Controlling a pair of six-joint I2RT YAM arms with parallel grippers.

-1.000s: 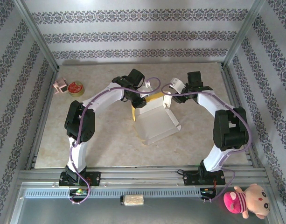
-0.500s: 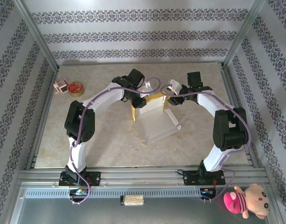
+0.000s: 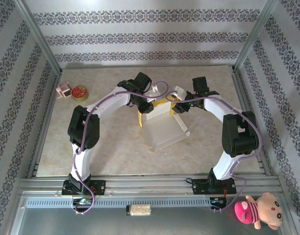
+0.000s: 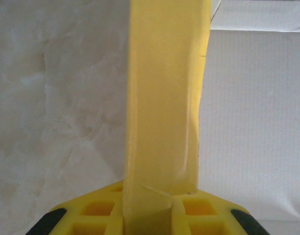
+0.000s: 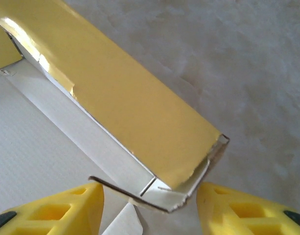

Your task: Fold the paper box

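In the overhead view, the paper box point(image 3: 162, 129) is lying half-formed in the middle of the tabletop point(image 3: 105, 142), white inside facing up, with both arms reaching in to its far edge. The left hand point(image 3: 146, 105) is working at the box's far-left corner and the right hand point(image 3: 178, 105) at its far-right corner, seemingly so that each side wall is being raised while the base is kept flat. A red tin point(image 3: 80, 92) and a small pink object point(image 3: 64, 90) are sitting well to the left of the box, and a plush toy point(image 3: 255, 209) is lying off the tabletop beyond the box's near-right side, so none of them is getting in the way. In the left wrist view, the left hand point(image 4: 149, 205) is pinching a yellow flap point(image 4: 164, 98) tightly, holding it upright beside the box's white panel point(image 4: 252, 122). In the right wrist view, the right hand point(image 5: 150, 196) is straddling the box's raised corner point(image 5: 179, 193), its fingers point(image 5: 66, 208) standing apart on either side; I cannot tell whether they are pressing the cardboard. A loose tab at that corner is looking likely to snag.
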